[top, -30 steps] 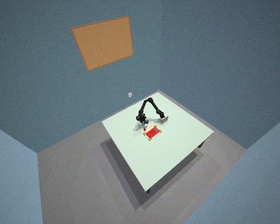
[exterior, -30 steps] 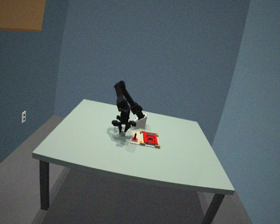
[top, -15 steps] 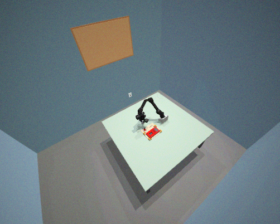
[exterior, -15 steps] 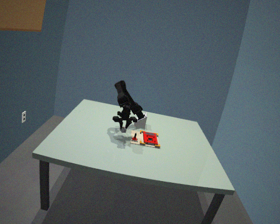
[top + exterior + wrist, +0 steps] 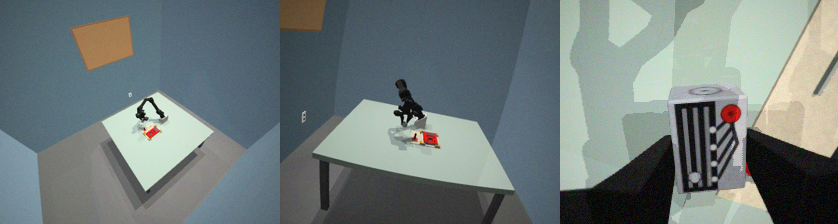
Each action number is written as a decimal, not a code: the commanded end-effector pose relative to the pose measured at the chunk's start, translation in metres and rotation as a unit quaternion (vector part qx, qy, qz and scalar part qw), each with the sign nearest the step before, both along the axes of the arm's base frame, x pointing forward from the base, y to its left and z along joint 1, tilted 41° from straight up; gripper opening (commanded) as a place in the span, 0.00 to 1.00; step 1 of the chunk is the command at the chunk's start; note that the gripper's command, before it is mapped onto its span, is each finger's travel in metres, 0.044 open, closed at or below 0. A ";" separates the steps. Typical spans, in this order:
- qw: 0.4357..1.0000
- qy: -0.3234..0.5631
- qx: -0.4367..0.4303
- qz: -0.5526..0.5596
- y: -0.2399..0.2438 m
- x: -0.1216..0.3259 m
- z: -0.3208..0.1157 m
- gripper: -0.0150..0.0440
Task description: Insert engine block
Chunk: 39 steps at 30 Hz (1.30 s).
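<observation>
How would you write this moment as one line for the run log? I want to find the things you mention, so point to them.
gripper (image 5: 143, 120) (image 5: 404, 124) (image 5: 707, 140): shut on block (image 5: 143, 121) (image 5: 404, 125) (image 5: 696, 145) | block: above table (image 5: 167, 156) (image 5: 458, 164) (image 5: 650, 117), beside car body (image 5: 153, 132) (image 5: 430, 138) | insertion: not done

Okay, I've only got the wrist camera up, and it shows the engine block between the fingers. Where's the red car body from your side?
Observer: In the exterior view, the red car body lies to the right of the gripper.

Operator: Anything standing up along the way that I should avoid?

Observer: Yes, a small red and black upright piece stands on the cream panel beside the red part.
</observation>
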<state>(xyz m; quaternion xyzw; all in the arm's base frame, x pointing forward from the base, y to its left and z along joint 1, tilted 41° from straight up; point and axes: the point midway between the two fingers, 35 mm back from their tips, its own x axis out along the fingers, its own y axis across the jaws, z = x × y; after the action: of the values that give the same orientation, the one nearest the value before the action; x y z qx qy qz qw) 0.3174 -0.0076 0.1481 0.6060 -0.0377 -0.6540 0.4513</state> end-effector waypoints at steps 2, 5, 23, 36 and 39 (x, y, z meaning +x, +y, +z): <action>1.000 -0.001 0.002 -0.001 0.010 -0.004 0.012 0.25; 1.000 -0.001 0.001 -0.001 0.016 -0.007 0.020 0.25; 0.984 0.112 -0.021 0.134 0.043 -0.001 0.005 0.25; 0.924 0.241 -0.045 0.294 0.068 0.007 -0.027 0.25; 0.903 0.271 -0.051 0.330 0.073 0.008 -0.035 0.25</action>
<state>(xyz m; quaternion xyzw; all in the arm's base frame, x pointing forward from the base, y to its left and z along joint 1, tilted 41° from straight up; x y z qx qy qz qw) 0.3242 0.0589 0.1235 0.3962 0.2181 -0.6160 0.6449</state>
